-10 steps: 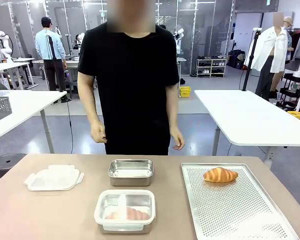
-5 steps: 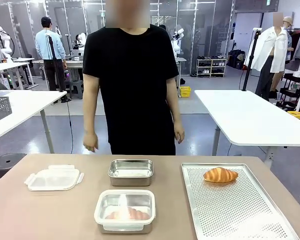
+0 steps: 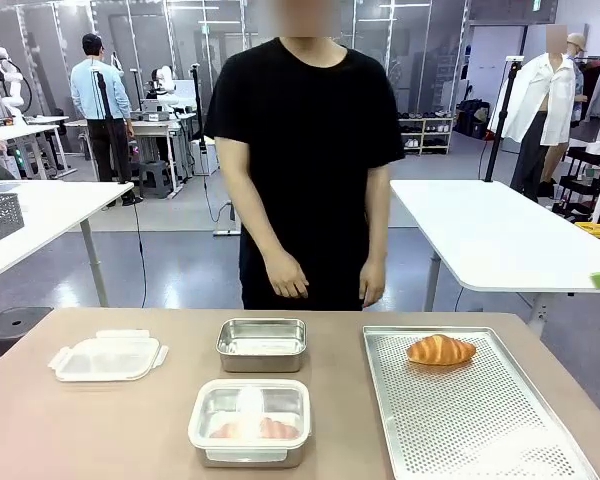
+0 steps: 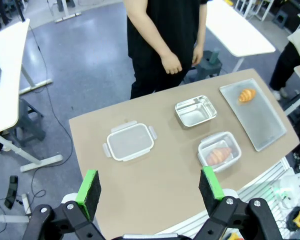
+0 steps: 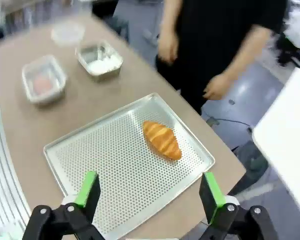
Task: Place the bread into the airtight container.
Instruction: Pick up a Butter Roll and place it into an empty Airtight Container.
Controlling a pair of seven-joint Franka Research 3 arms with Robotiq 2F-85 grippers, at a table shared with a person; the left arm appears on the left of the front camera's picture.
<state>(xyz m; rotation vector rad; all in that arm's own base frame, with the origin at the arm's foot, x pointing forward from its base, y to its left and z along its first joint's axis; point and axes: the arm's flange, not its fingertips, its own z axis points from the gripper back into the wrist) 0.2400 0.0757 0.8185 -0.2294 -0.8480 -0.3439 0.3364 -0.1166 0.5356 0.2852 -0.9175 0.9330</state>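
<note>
On the far end of the metal tray point(image 3: 480, 430), at the right side of the table point(image 3: 90, 430), lies the bread point(image 3: 440, 349). It is golden with stripes, and nothing touches it. Left of the tray, near the middle of the table, stands an open container point(image 3: 262, 344) made of shiny steel. Just in front of it, closer to the robot, stands a second container point(image 3: 250, 421) with a clear lid on top and another roll point(image 3: 262, 429) inside. Well off to the left, a loose lid point(image 3: 107, 356) lies flat on the table.

Behind the table stands a person point(image 3: 310, 150) in a black shirt, arms hanging down, apart from the table.

Seen from its own wrist, the robot's left hand point(image 4: 150, 189) hangs high above the near side of the table, spread wide and holding nothing. From the other wrist, the right hand point(image 5: 149, 191) hangs above the tray, also spread wide with nothing in it, well apart from the bread.
</note>
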